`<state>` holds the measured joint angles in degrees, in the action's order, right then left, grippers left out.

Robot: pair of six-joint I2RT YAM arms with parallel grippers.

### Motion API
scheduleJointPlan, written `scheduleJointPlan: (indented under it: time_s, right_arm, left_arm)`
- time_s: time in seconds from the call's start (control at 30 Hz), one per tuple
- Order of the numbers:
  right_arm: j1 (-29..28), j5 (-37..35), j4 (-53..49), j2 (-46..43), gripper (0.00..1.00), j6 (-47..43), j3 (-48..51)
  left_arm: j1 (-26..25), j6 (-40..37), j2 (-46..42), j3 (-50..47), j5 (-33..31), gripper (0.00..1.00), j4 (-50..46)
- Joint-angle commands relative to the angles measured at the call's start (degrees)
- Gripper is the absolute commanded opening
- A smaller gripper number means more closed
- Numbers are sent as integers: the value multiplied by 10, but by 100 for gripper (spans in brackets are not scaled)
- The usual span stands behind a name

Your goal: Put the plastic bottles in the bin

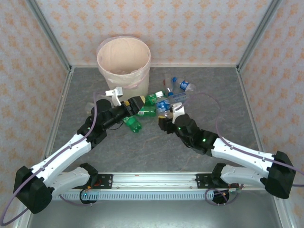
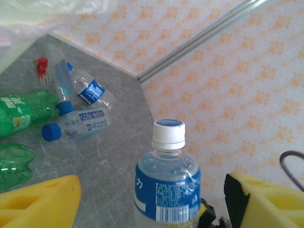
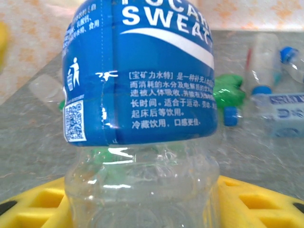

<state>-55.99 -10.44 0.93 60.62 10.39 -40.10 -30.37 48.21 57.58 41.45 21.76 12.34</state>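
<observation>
Bottle [image 3: 142, 95] tight in right pincer [image 1: 169, 115], long axis along fingers [image 3: 33, 209], cap [image 2: 168, 133] outward; left pincer [image 2: 153, 190] apart

We reach our white left arm [image 1: 71, 148] and right arm [image 1: 242, 156] inward, left gripper [image 1: 139, 106] with yellow fingers [image 2: 38, 202] spread wide, right gripper [image 1: 167, 115] pinching a clear blue-labelled plastic bottle [image 3: 142, 95].

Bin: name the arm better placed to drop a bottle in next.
Left, likely. The right gripper grips a blue-labelled bottle at its base. The left gripper is nearer the bin, but its fingers stand wide, touching no bottle.
</observation>
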Motion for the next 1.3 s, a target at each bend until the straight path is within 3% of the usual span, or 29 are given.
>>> scheduleJointPlan:
  time_s: [0.0,0.3,0.5,0.7,0.87,0.97,1.17,1.27]
  right_arm:
    - [-41,-61,14,18,53,-33,-32]
    - [-117,-98,30,68,53,-48,-63]
    - [-124,-95,39,63,53,-50,-60]
    - [-129,-90,40,60,53,-53,-58]
    - [-131,-93,45,57,54,-50,-50]
    - [-131,-106,50,49,61,-46,-41]
    - [-131,-135,65,8,100,-29,-7]
    - [-131,-144,69,-24,100,-22,11]
  left_arm:
    - [-7,1,10,23,32,77,33]
    - [-10,-7,18,25,19,73,23]
    - [-10,-12,23,22,17,64,17]
    - [-10,-13,20,22,16,42,21]
    - [-10,-10,22,23,16,32,21]
    - [-10,-9,22,30,12,29,14]
    - [-10,-27,18,74,-17,27,-30]
    - [-10,-44,17,105,-40,27,-65]
